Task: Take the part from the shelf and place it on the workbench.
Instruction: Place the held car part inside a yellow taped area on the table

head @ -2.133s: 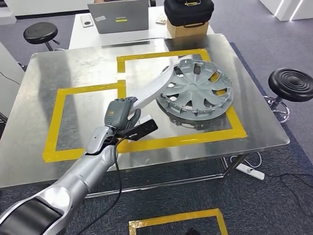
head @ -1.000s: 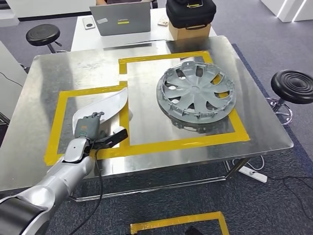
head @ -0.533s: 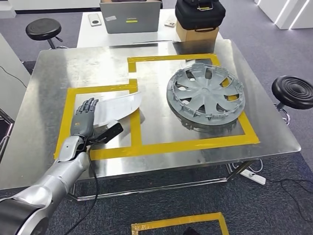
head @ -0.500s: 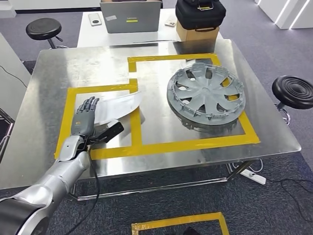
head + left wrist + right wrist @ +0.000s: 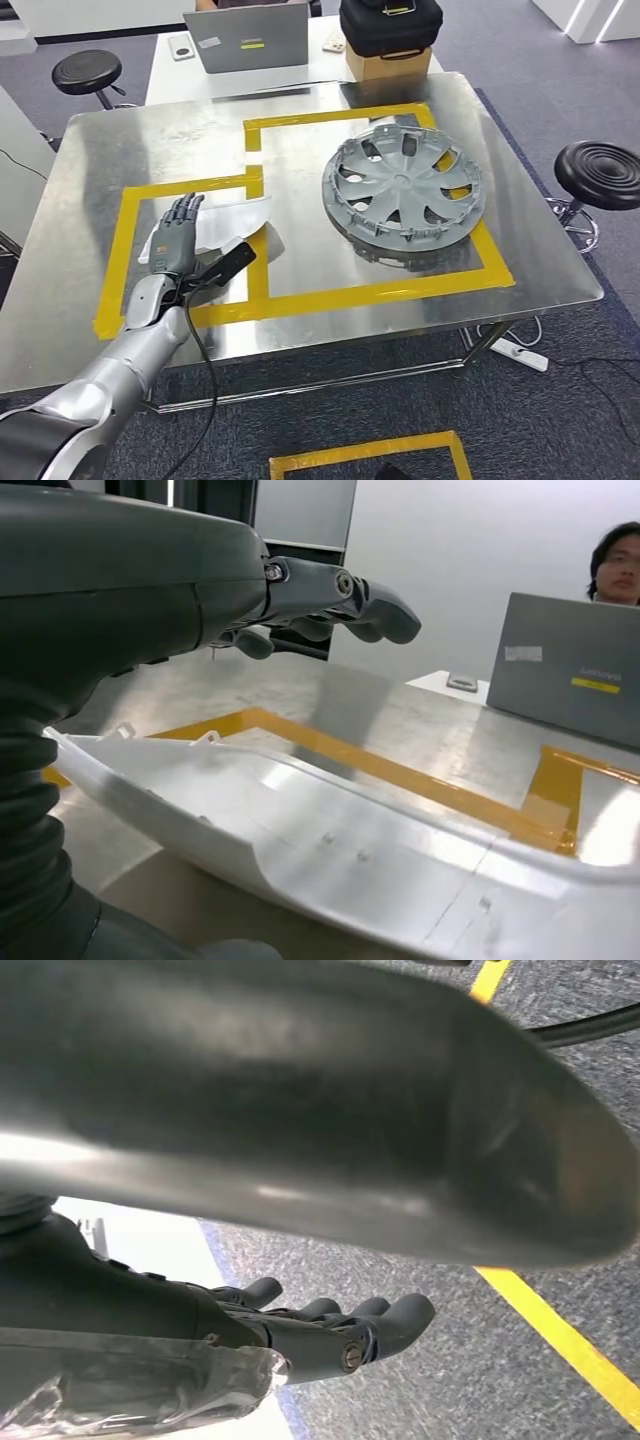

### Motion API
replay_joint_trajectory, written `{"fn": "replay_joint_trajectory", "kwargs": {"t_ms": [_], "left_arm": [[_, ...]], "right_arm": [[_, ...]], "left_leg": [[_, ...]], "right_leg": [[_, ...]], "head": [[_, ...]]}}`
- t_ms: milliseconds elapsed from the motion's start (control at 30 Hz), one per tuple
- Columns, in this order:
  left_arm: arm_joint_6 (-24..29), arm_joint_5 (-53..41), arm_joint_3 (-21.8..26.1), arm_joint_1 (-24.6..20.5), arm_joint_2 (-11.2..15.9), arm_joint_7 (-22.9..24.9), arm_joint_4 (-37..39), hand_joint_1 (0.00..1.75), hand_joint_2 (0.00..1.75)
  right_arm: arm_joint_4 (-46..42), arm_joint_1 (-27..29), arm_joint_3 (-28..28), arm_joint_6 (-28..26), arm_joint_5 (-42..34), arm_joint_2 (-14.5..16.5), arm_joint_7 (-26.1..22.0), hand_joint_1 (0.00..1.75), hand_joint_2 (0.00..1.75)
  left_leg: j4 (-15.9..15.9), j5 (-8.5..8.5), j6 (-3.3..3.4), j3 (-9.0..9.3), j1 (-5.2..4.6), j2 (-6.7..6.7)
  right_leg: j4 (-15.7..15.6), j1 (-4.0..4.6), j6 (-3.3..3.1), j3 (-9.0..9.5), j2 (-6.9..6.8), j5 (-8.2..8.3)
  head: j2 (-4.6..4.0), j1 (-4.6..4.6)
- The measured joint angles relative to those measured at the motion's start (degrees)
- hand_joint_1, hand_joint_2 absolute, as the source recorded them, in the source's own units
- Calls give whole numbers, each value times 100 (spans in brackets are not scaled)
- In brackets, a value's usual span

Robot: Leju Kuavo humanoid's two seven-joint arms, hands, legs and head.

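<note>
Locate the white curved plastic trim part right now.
Head view: the white curved plastic trim part lies in the left yellow-taped square, left of the grey hubcap.

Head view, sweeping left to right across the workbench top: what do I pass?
Left hand → white part lying in the left yellow-taped square → yellow tape divider → grey wheel cover in the right square → workbench right edge.
</note>
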Motion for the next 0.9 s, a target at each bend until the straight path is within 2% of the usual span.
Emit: {"fn": "replay_joint_trajectory", "kwargs": {"t_ms": [33, 67, 100, 167, 200, 267, 333, 400, 500, 533, 567, 600, 667, 733, 833, 900], "left_arm": [[0, 1, 8, 20, 0, -1, 0, 0, 175], [5, 35, 15, 33, 1, -38, -3, 0, 175], [19, 156, 27, 45, -4, -171, -26, 0, 175], [35, 701, 102, 97, -41, -732, -241, 0, 175], [-22, 1095, 149, 158, -78, -1055, -490, 0, 175], [-312, 1849, 213, 401, -155, -1430, -1243, 0, 175], [-725, 2488, 215, 757, -208, -1575, -2168, 0, 175], [-1130, 3178, 209, 1118, -248, -1810, -3146, 0, 175], [-1820, 4468, 200, 1693, -322, -2339, -4520, 0, 44], [-2133, 5017, 202, 1921, -367, -2534, -4927, 0, 0], [-2489, 5640, 209, 2169, -438, -2725, -5340, 0, 0], [-2866, 6287, 219, 2424, -528, -2897, -5761, 0, 0], [-3504, 7342, 252, 2920, -737, -3083, -6569, 0, 0], [-3875, 7928, 286, 3309, -909, -3092, -7187, 0, 0], [-4093, 8306, 319, 3584, -999, -2997, -7650, 0, 0], [-4159, 8432, 344, 3653, -1000, -2889, -7810, 0, 0]], "right_arm": [[0, 5, 0, 0, -1, 0, 0, 0, 0], [0, 11, 0, 0, -1, 0, 0, 0, 0], [0, 15, 1, 0, -1, 0, -2, 0, 0], [0, 17, 1, -4, -4, 0, -21, 0, 0], [0, 18, 0, -11, -7, -1, -33, 0, 0], [0, 34, -2, -28, -14, -2, -50, 0, 0], [0, 69, -4, -43, -21, -2, -67, 0, 0], [0, 107, -7, -61, -29, -2, -85, 0, 0], [0, 169, -10, -111, -50, -2, -105, 0, 0], [0, 195, -13, -138, -68, -2, -113, 0, 0], [0, 222, -16, -170, -92, -2, -122, 0, 0], [0, 248, -21, -206, -122, -2, -133, 0, 0], [1, 294, -37, -278, -178, -2, -150, 0, 0], [1, 327, -51, -322, -221, -2, -156, 0, 0], [0, 383, -63, -352, -258, -2, -155, 0, 0], [0, 403, -85, -371, -276, -2, -154, 0, 0]], "left_leg": [[192, -23, -8, -104, 3, 0], [187, 58, -11, -112, 6, 1], [-33, 229, -9, -10, 9, 2], [-766, 591, -4, 362, 19, 9], [-1069, 682, 21, 517, 20, 6], [-1328, 690, 93, 640, 7, -4], [-1348, 684, 182, 639, 4, -8], [-1362, 690, 254, 647, 16, -1], [-1364, 673, 313, 657, 6, 8], [-1364, 666, 320, 663, 0, 9], [-1363, 658, 324, 672, -4, 7], [-1363, 647, 323, 685, -5, 4], [-1359, 617, 296, 719, -9, -4], [-1347, 599, 247, 728, -28, -11], [-1356, 605, 163, 730, -22, -12], [-1193, 471, 99, 664, -9, -5]], "right_leg": [[0, -1, -2, 1, 0, -1], [1, -2, -2, 3, 3, -1], [3, -5, 2, 8, 6, -2], [18, 1, 38, 11, 12, -13], [26, 10, 67, 3, 14, -19], [26, 29, 135, -9, 12, -22], [15, 16, 193, -9, 9, -35], [269, 9, 239, -128, 2, -224], [1343, 11, 267, -606, -6, -745], [1582, 12, 270, -714, -5, -809], [1610, 13, 270, -725, -6, -764], [1422, 12, 265, -630, -6, -625], [661, 11, 249, -239, -4, -274], [129, 17, 217, 44, 5, -135], [36, 34, 132, 89, 15, -140], [18, 19, 65, 100, 12, -119]], "head": [[0, -1], [0, -1], [0, -1], [0, -6], [0, -9], [0, -5], [0, 4], [0, 36], [0, 79], [0, 79], [0, 81], [0, 81], [0, 83], [0, 78], [0, 72], [0, 57]]}}
